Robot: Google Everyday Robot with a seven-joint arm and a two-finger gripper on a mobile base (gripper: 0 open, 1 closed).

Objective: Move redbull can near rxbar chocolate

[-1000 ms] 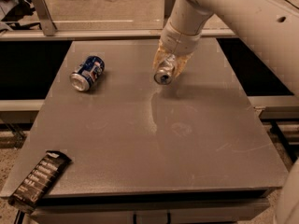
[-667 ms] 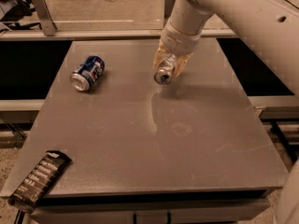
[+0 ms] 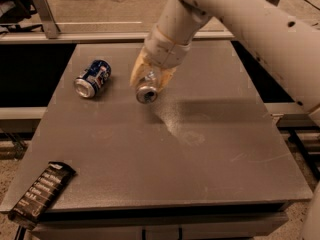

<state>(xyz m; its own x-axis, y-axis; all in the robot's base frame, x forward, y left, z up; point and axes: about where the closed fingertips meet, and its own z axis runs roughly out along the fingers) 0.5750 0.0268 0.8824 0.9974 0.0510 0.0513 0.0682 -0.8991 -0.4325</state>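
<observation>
My gripper [image 3: 148, 83] is over the back middle of the grey table [image 3: 200, 159], shut on the redbull can [image 3: 147, 91]. The slim silver can lies on its side between the fingers, its top end facing the camera, just above the tabletop. The rxbar chocolate [image 3: 43, 193], a flat black bar with pale lettering, lies at the table's front left corner, partly over the edge, far from the can.
A wider dark-blue can [image 3: 93, 78] with red-and-white marks lies on its side at the back left, just left of my gripper. My pale arm [image 3: 250, 24] reaches in from the upper right. Dark gaps flank the table on both sides.
My gripper has carried the redbull can to the left and slightly forward, closer to the dark-blue can. The rxbar and the blue can have not moved.
</observation>
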